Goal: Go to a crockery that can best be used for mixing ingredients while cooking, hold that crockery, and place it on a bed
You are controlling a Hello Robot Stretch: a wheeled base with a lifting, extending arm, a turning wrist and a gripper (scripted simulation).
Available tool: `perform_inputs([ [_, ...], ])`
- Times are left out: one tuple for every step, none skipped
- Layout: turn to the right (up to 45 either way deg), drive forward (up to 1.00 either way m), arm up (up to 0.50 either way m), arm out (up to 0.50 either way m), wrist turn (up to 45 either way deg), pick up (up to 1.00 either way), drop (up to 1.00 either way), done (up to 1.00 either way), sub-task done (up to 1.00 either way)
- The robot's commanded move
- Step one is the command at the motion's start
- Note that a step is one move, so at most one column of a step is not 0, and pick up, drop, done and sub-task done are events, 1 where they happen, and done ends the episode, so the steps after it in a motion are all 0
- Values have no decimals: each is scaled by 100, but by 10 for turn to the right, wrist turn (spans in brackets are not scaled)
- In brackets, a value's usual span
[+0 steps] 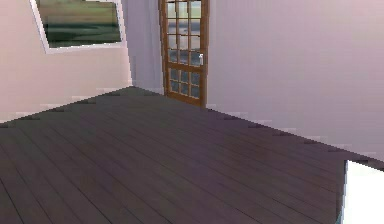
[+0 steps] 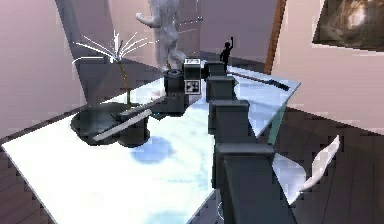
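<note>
Dark grey round bowl [image 2: 100,127] sitting on the glossy pale blue tabletop [image 2: 120,175], gripper [image 2: 135,112] right up by it.

In the arm side view the bowl's out around 9 o'clock from the middle. The dark square arm bar [image 2: 235,150] comes up from 6 o'clock, with the gripper's thin fingers pointing at the bowl's rim. Honestly can't tell if the fingers are spread or together, or whether it's got hold of anything, since the bowl sits on the table right behind them. Spiky white-leaved plant [image 2: 112,48] stands at 11 o'clock just behind the bowl, grey stone statue [image 2: 165,22] at 12, small black figurine [image 2: 227,48] near 1, white chair [image 2: 322,162] at 4. Forward view: dark plank floor [image 1: 150,160], wooden glass-paned door [image 1: 185,50] at 12, framed picture [image 1: 80,22] at 10.
</note>
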Motion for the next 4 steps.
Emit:
perform_inputs([
  [0, 0, 0, 0, -450, 0, 0, 0, 0],
  [0, 0, 0, 0, -90, 0, 0, 0, 0],
  [0, 0, 0, -28, 0, 0, 0, 0, 0],
  [-450, 0, 0, 0, 0, 0, 0, 0, 0],
])
